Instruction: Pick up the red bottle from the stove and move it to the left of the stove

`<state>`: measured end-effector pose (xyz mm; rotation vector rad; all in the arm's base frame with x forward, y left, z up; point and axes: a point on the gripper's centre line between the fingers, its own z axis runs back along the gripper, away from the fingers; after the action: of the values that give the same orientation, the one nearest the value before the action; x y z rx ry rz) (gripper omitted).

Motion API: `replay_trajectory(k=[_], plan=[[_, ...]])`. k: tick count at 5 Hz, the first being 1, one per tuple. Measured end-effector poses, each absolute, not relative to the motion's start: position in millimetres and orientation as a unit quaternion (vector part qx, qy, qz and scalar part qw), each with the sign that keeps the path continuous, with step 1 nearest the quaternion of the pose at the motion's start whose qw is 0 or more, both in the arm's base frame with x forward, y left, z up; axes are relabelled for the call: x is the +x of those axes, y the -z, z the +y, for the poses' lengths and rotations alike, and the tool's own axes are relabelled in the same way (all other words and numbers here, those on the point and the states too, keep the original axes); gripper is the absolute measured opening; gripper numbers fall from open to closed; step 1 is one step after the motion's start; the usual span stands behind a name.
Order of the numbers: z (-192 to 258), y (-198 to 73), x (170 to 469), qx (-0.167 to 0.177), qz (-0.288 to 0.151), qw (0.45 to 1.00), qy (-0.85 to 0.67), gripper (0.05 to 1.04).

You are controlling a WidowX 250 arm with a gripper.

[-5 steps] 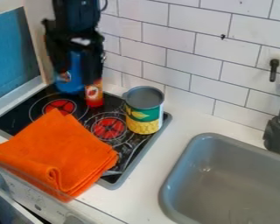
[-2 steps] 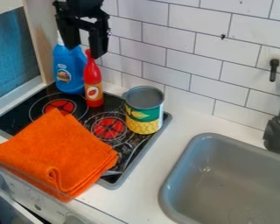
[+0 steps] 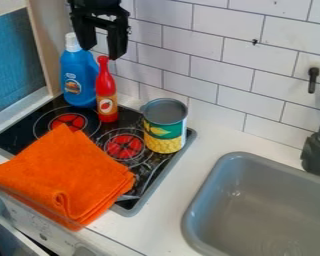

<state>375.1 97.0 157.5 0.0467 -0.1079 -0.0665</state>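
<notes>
The claw (image 3: 102, 53) has its fingers (image 3: 114, 46) apart. Below it stand a red bottle (image 3: 106, 92) and, just beside, a blue bottle (image 3: 78, 77). Lower, to its right, is a can (image 3: 165, 131); farther below, an orange cloth (image 3: 62, 175) covers part of the stove (image 3: 28, 114)

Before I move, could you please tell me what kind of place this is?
It looks like a toy or model kitchen: there is a stove top with red burner rings, a grey sink with a black faucet, and white wall tiles.
</notes>
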Motion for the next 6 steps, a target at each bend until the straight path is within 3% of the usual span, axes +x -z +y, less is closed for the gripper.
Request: replay_trajectory(k=[4,6], plan=[[108.3,-120.9,382.4,0.017,-0.004,1.000,0.020,0.963],[108.6,-113.8,379.3,0.020,0.000,1.000,-0.002,0.410]])
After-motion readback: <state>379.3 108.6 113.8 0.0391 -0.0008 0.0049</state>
